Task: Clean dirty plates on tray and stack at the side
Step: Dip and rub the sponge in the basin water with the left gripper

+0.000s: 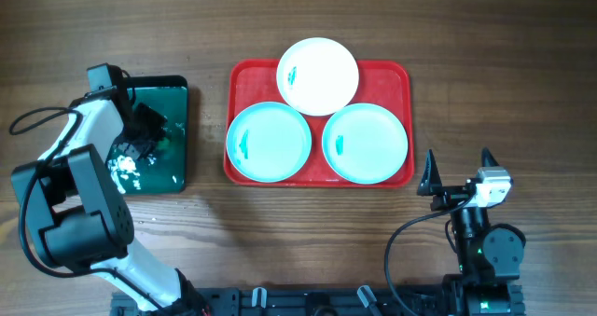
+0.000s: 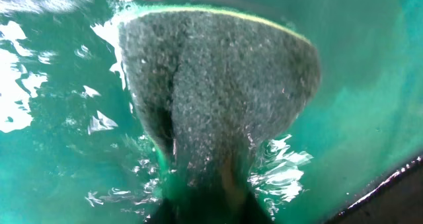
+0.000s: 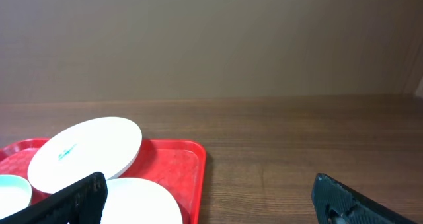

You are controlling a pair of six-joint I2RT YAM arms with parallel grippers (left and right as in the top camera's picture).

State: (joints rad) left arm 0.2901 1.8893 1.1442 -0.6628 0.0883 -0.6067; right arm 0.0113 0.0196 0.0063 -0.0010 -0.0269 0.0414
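Observation:
Three dirty plates lie on the red tray: a white plate at the back and two pale turquoise plates in front, each with a small teal smear. My left gripper is down in the dark green tray, shut on a dark green sponge that sits in shallow water; its jaws pinch the sponge's near end. My right gripper stands open and holds nothing, to the right of the red tray's near right corner.
The green tray holds glinting water and lies left of the red tray on the wooden table. In the right wrist view the white plate leans over a front plate.

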